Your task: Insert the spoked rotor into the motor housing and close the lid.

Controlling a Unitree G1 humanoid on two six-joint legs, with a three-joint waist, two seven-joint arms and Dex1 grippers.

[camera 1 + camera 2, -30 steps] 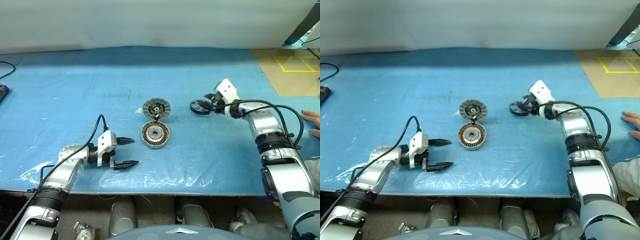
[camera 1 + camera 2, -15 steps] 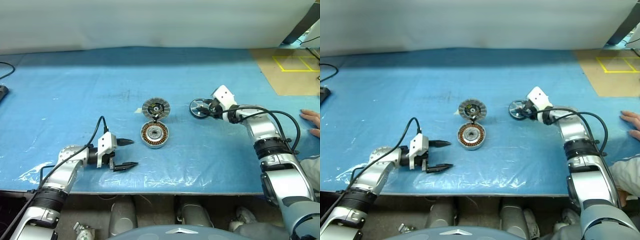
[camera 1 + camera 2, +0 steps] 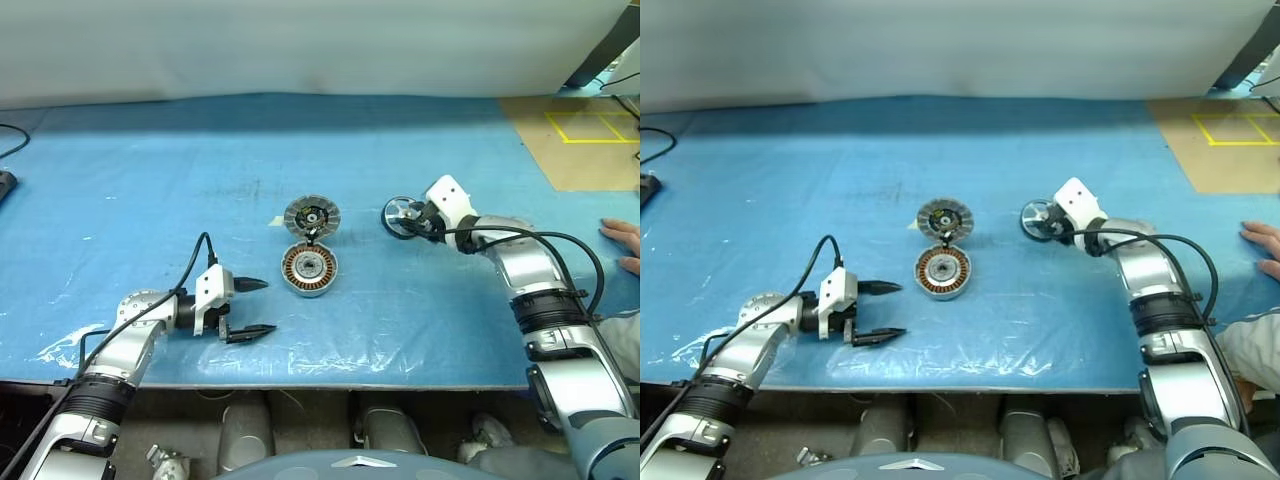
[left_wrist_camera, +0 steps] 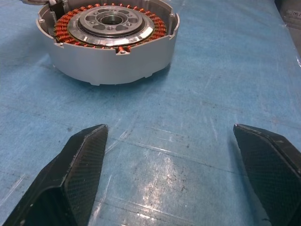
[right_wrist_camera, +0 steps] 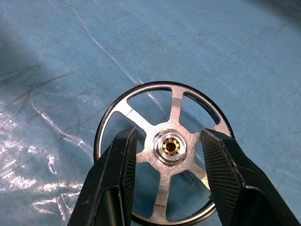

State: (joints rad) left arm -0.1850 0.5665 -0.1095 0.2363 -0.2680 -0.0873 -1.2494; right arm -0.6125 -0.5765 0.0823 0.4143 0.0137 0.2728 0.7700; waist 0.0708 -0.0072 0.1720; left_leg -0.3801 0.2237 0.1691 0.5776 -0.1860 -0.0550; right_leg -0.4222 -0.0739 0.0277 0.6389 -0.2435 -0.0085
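Blue plastic sheet (image 3: 150,190) over the table, brown board (image 3: 590,145) — yellow tape square (image 3: 590,125), person's hand (image 3: 622,240)

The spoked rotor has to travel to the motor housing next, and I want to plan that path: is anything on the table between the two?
Nothing visible. The spoked rotor, gripped by the right hand, has bare blue table between it and the motor housing. The lid stands swung open on the housing's far side, leaving the windings uncovered.

Silver arms, black cables, 2 black-fingered grippers with white housings.
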